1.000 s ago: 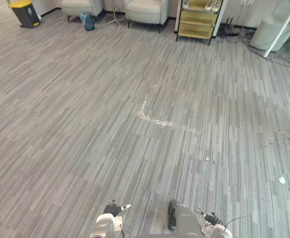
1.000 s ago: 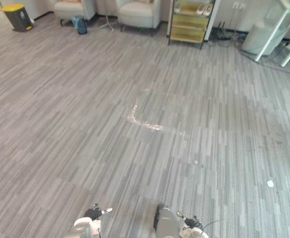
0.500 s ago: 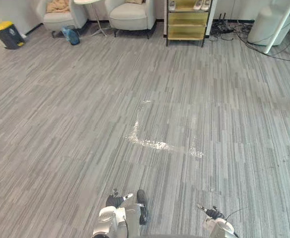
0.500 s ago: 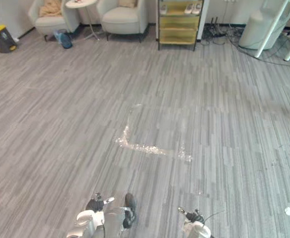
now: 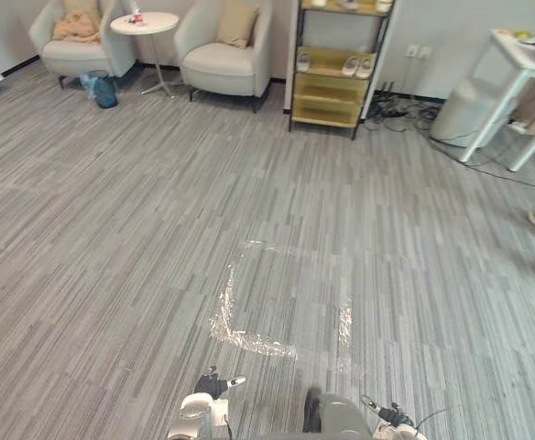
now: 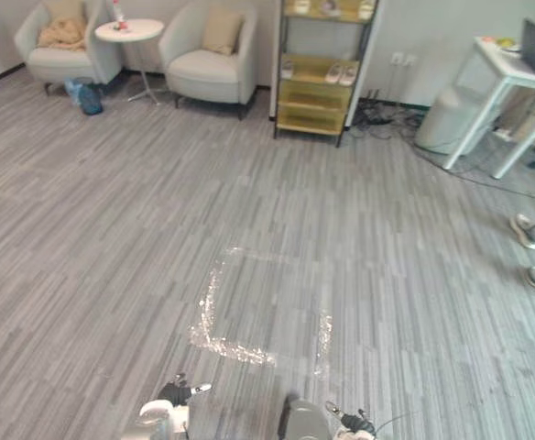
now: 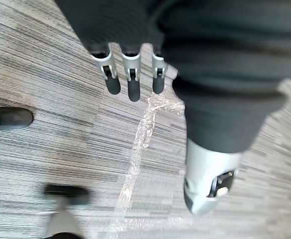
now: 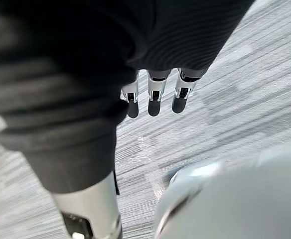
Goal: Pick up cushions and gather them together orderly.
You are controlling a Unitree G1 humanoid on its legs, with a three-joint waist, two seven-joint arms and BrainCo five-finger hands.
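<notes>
The left robot hand (image 7: 130, 69) and right robot hand (image 8: 154, 97) hang low over grey striped carpet floor (image 5: 112, 229), fingers straight and slightly spread, holding nothing. Just ahead, shiny crinkled tape (image 5: 249, 341) outlines a partial square on the carpet. Far off, a square tan cushion (image 5: 236, 22) leans upright in a cream padded armchair (image 5: 220, 66), beside a yellow shelf unit (image 5: 330, 87).

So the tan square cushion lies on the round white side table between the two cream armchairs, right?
No: the tan square cushion sits in the right-hand cream armchair beside the round white side table, as the left eye view shows.
</notes>
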